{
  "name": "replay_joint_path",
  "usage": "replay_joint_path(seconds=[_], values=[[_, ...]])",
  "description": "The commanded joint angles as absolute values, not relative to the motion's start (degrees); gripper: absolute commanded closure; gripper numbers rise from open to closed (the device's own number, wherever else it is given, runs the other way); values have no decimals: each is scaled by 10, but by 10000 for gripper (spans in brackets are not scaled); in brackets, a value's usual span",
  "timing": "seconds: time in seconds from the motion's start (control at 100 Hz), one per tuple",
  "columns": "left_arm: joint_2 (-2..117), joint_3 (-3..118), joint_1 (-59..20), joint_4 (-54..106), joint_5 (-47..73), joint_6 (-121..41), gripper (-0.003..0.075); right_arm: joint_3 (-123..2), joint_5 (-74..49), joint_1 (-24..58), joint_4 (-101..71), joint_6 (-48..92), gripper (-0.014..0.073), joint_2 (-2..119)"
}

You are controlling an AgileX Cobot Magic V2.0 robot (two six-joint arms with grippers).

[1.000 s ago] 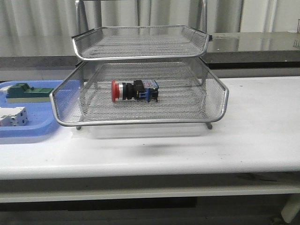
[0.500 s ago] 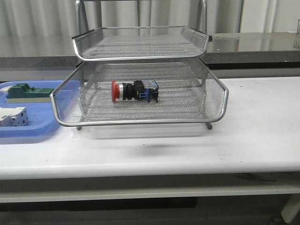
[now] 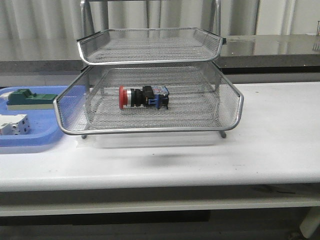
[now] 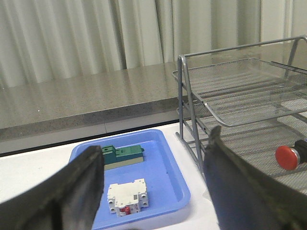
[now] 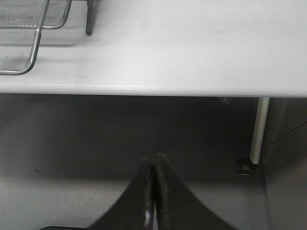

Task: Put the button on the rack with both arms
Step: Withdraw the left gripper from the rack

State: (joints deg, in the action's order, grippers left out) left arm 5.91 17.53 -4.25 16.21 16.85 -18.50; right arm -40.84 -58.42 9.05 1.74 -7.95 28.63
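Observation:
The button (image 3: 143,96) lies on its side on the lower wire-mesh tier of the rack (image 3: 150,131), red head to the left. Neither arm shows in the front view. In the left wrist view my left gripper (image 4: 155,143) is open and holds nothing, pointing level towards the blue tray beside the rack (image 4: 192,110); the button's red head (image 4: 289,157) shows at the edge. My right gripper (image 5: 155,158) is shut and empty, above and in front of the table's front edge, with a corner of the rack (image 5: 29,48) in sight.
A blue tray (image 3: 30,142) left of the rack holds a green block (image 3: 27,97) and a white switch (image 3: 12,124); in the left wrist view these are the tray (image 4: 163,167), block (image 4: 123,155) and switch (image 4: 126,196). A table leg (image 5: 259,129) stands below the white table (image 5: 192,48).

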Motion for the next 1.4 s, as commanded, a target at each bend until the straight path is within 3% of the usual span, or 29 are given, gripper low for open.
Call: replay_joint_path(seconds=[0.0, 0.3, 0.41, 0.63, 1.39], values=[[63, 189, -42, 171, 121, -180, 279, -422, -553, 90, 28, -77, 659, 289], [63, 189, -42, 171, 120, -180, 310, -422, -553, 90, 28, -77, 659, 289], [63, 189, -42, 171, 121, -180, 425, -422, -553, 90, 28, -77, 659, 289], [63, 189, -42, 171, 121, -180, 743, -422, -553, 90, 28, -77, 659, 289], [63, 189, -42, 171, 121, -180, 741, -422, -511, 90, 26, -77, 659, 289]])
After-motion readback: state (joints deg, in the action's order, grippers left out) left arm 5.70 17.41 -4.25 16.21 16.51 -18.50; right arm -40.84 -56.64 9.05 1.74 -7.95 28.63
